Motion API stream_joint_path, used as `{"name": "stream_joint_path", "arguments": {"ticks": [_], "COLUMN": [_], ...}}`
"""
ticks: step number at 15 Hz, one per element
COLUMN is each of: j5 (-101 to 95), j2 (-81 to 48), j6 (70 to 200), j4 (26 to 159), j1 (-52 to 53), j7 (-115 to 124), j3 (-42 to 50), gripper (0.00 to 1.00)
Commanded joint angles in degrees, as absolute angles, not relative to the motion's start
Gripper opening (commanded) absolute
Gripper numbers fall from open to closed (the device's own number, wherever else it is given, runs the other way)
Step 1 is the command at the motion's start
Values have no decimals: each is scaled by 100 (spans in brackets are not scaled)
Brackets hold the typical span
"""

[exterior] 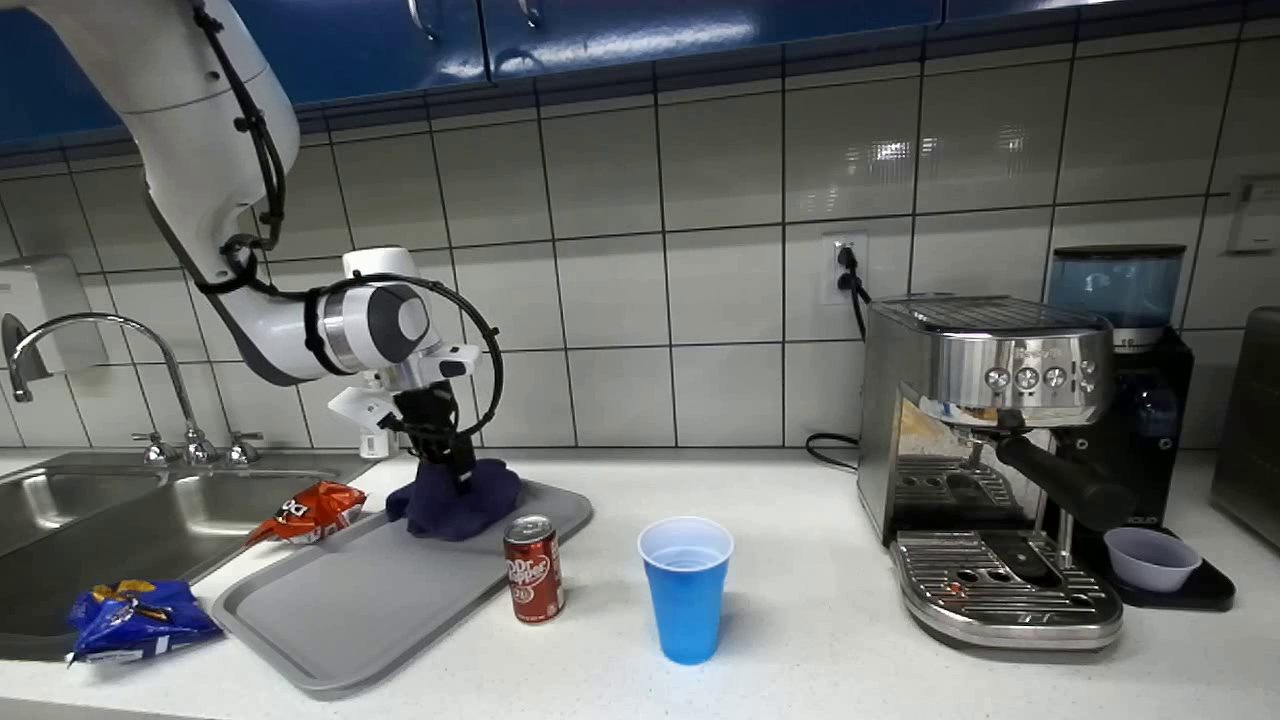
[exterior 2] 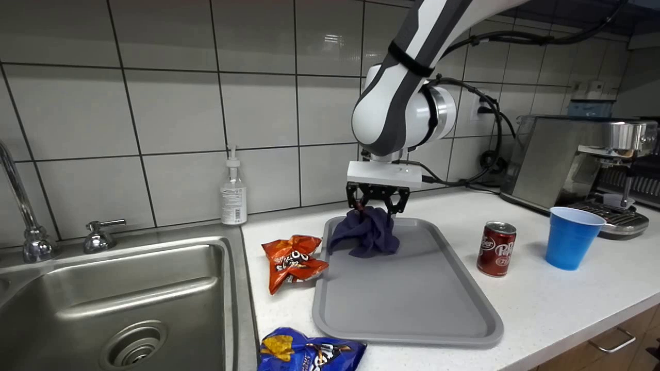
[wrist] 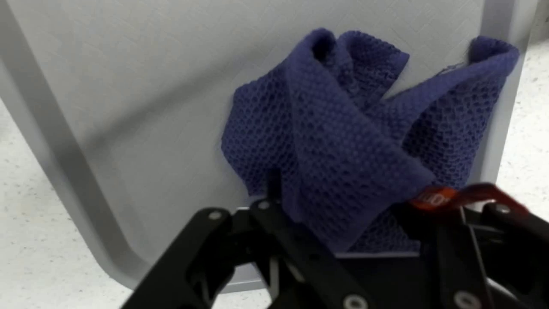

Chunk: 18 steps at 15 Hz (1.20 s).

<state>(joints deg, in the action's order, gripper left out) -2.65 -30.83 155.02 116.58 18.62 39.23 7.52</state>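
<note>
A white robot arm (exterior: 370, 330) bends down over the far end of a grey tray (exterior 2: 407, 304), close to the tiled wall (exterior: 720, 290). Right under its gripper (exterior 2: 375, 210) lies a crumpled purple cloth (wrist: 343, 141), bunched in folds on the tray's far end and spilling toward the left rim. The gripper looks released: its black fingers (wrist: 274, 186) stand well parted, low over the cloth, with a raised fold between them. Whether either finger brushes the fabric, I cannot tell. A small red strip (wrist: 433, 198) shows at the finger on the left, too blurred to make out.

Just beside the tray's left edge lies a red chip bag (exterior 2: 294, 260), and a blue chip bag (exterior 2: 312, 353) lies by its near left corner. Further left is a steel sink (exterior 2: 149, 293), with a pump bottle (exterior 2: 233, 198) upright at its far right corner. To the right of the tray, a soda can (exterior 2: 496, 249) stands on the white counter (exterior: 800, 570), then a blue cup (exterior: 688, 615), mouth up. Well apart at the right are an espresso machine (exterior: 970, 365) and, beyond it, a coffee grinder (exterior: 1160, 420).
</note>
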Motion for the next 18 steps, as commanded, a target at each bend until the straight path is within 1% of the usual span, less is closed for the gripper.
{"name": "stream_joint_path", "arguments": {"ticks": [1,2,18], "j5": [-327,-323,-233], "j2": [-2803,-2756,-2138], "j6": [15452,15453,15496], "j4": [11803,11821,12238], "j1": [1760,1731,1108], "j7": [3864,3852,3842], "j3": [793,809,929], "gripper": [98,100,100]}}
